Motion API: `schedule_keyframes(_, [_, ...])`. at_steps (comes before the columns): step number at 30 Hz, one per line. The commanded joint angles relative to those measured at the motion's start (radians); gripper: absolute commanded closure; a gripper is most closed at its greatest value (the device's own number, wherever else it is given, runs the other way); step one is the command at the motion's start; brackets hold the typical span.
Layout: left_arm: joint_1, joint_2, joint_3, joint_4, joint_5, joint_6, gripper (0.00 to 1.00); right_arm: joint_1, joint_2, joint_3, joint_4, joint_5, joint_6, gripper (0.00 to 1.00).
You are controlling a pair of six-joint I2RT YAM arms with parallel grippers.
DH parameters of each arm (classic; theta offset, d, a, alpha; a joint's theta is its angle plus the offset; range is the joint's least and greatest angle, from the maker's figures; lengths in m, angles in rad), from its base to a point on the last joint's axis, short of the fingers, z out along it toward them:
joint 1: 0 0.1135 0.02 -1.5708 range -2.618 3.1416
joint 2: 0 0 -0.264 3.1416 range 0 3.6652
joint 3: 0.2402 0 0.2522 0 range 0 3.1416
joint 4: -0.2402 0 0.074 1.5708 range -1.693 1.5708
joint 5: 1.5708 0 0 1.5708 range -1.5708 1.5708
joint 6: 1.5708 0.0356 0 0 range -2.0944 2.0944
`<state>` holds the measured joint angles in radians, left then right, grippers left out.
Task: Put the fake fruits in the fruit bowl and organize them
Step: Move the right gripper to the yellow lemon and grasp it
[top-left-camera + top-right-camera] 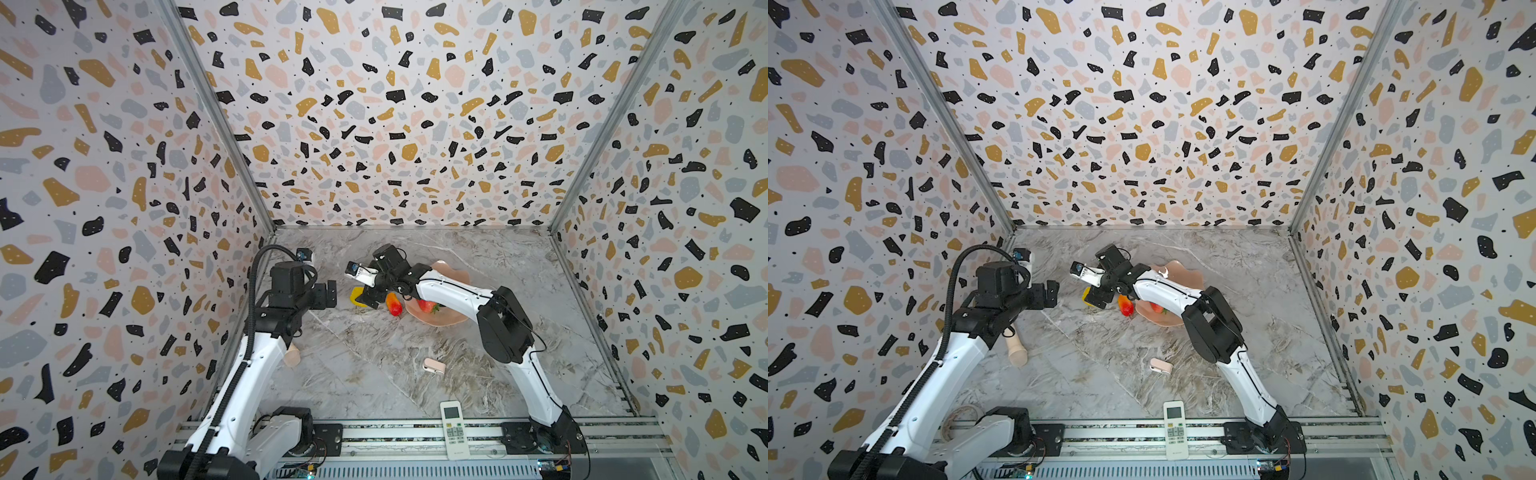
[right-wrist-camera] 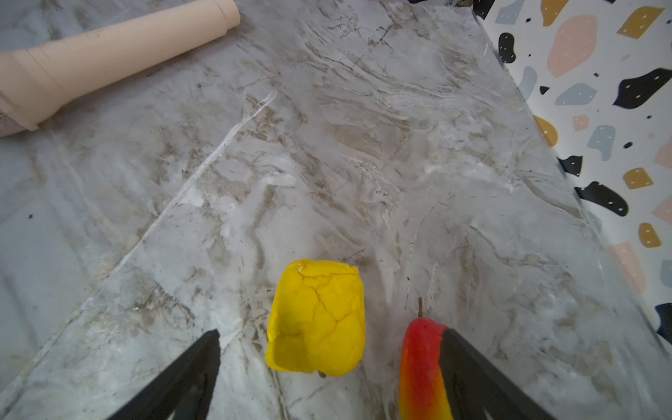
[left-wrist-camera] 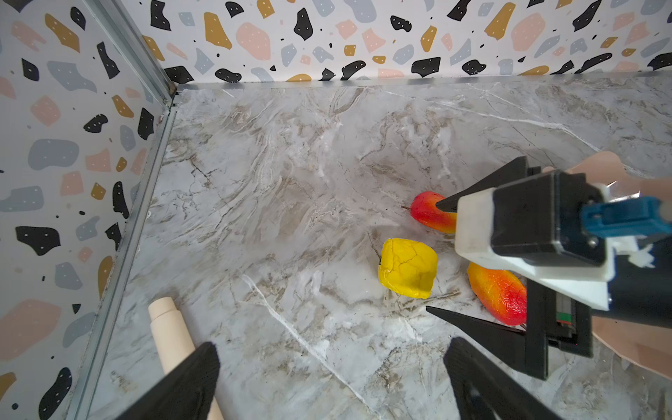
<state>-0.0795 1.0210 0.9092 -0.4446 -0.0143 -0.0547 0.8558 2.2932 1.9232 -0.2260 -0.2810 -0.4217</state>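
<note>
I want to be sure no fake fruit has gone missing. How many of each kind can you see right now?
Mangoes: 2
Yellow fruit: 1
Strawberry: 1
Total: 4 in view. The right arm hides part of the bowl, so more could lie under it.

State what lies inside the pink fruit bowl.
A red strawberry lies inside the fruit bowl. The right arm crosses over the bowl and covers most of its inside, so any other fruit there cannot be seen.
</note>
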Motion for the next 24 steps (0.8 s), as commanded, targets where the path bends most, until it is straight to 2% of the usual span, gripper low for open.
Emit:
schedule_keyframes(1, [0.003, -0.016, -0.009, 0.029, 0.013, 0.008, 0.01, 0.0, 0.033, 0.048, 0.023, -0.057, 0.05, 0.09])
schedule_keyframes(12, [0.004, -0.016, -0.007, 0.027, 0.013, 0.01, 0.0, -0.008, 0.107, 0.076, 0.024, -0.064, 0.085, 0.2])
schedule_keyframes(20, [0.004, -0.016, -0.007, 0.027, 0.011, 0.01, 0.0, -0.009, 0.099, 0.074, 0.021, -0.056, 0.092, 0.43])
schedule_keyframes(24, [0.004, -0.018, -0.008, 0.026, 0.008, 0.01, 0.0, -0.009, 0.065, 0.072, 0.0, -0.035, 0.075, 0.51])
